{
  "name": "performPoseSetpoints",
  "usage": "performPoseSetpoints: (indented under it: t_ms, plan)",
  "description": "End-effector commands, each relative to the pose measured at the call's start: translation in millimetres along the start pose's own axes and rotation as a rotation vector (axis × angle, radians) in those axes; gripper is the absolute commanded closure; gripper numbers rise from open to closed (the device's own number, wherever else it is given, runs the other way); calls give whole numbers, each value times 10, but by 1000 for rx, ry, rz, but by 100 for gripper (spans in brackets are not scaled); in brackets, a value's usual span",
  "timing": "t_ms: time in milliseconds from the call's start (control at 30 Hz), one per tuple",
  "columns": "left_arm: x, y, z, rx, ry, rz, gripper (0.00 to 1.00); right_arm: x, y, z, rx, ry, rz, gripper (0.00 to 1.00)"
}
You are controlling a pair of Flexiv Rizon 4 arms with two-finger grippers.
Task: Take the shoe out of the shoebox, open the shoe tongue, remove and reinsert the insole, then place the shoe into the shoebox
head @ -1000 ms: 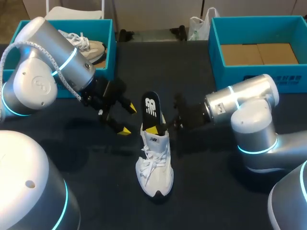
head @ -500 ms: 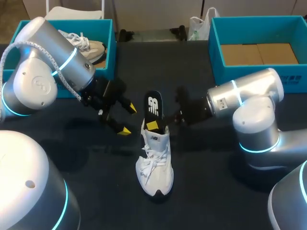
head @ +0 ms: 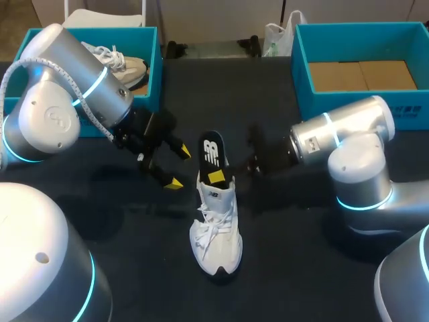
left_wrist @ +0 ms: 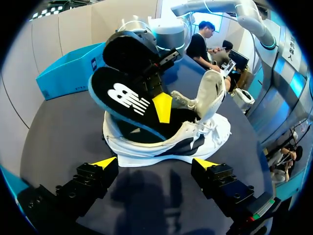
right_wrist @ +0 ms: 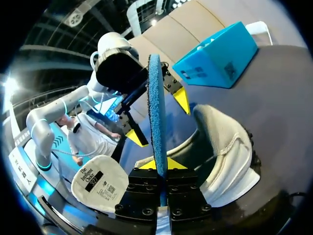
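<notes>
The left box (head: 32, 39) sits at the table's (head: 281, 268) 10 o'clock. A tan shoe (head: 131, 68) lies inside it. My left arm comes in from 9 o'clock. The left gripper (head: 179, 168) hangs near the middle of the table with its fingers spread wide, and it holds nothing.

The white shoe (head: 216, 228) stands on its sole in the middle of the table, at 4 o'clock from the left gripper. The two are close but do not touch. The toe points to 6 o'clock and the heel to 12 o'clock. In the left wrist view the shoe lies just ahead of the open fingers, not between them. Its tongue (left_wrist: 213, 95) stands up.

The black insole (head: 212, 157) sticks up out of the heel end. Its lower end is down in the shoe and its top leans toward 12 o'clock. The underside is blue.

My right arm comes in from 3 o'clock. The right gripper (right_wrist: 160, 165) is pinched tight on the insole, one finger on each side. It grips low down, right at the shoe's opening.

The right box (head: 348, 104) sits at the table's 2 o'clock, well apart from the shoe. Its brown floor shows.
</notes>
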State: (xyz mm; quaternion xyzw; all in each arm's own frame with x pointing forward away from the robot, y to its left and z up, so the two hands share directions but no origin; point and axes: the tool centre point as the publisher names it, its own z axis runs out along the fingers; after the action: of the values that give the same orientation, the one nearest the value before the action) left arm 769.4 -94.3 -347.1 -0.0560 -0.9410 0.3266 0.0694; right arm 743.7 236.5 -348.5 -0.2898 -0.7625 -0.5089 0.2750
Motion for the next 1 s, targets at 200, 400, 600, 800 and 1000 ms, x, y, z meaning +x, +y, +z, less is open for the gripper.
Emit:
performPoseSetpoints:
  t_ms: [200,400,600,800,1000]
  plan:
    - [2,-4,-7,-3,0,0,0,75,-192,155,6,6,54,100]
    - [2,-4,-7,-3,0,0,0,68,-131,109,3,-18,45,80]
    - [2,-4,-7,-3,0,0,0,43,5,25,9,-43,10,70]
    - [2,-4,-7,-3,0,0,0,13,65,-39,15,-52,-10,68]
    - [2,-4,-7,-3,0,0,0,-33,69,-89,12,-59,-14,69]
